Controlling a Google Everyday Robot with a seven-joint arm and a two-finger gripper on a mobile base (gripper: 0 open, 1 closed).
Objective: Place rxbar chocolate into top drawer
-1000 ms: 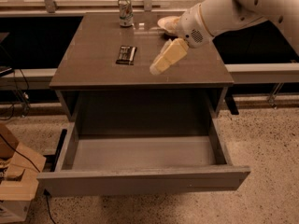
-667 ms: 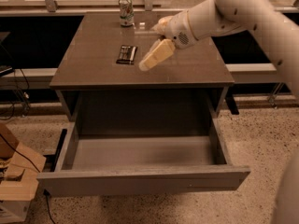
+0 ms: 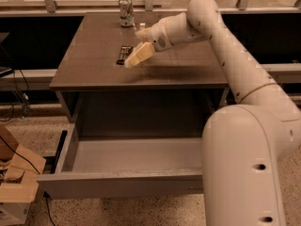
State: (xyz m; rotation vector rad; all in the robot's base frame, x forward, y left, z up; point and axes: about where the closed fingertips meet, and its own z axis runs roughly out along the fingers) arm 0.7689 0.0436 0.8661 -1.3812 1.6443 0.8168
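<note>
The rxbar chocolate (image 3: pixel 123 54) is a small flat black bar lying on the table top, left of centre. My gripper (image 3: pixel 136 57) hangs just above the table right beside the bar's right edge and covers part of it. The arm reaches in from the right. The top drawer (image 3: pixel 122 185) is pulled wide open below the table. Its grey inside shows nothing in it.
A drink can (image 3: pixel 126 11) stands at the back of the table (image 3: pixel 188 72), behind the bar. A cardboard box (image 3: pixel 16 178) and cables lie on the floor at the left of the drawer. The robot's white body (image 3: pixel 249 164) covers the drawer's right end.
The arm has swung left across the table. The gripper has gone from the table's middle to right beside the bar. The bar and the drawer have not moved.
</note>
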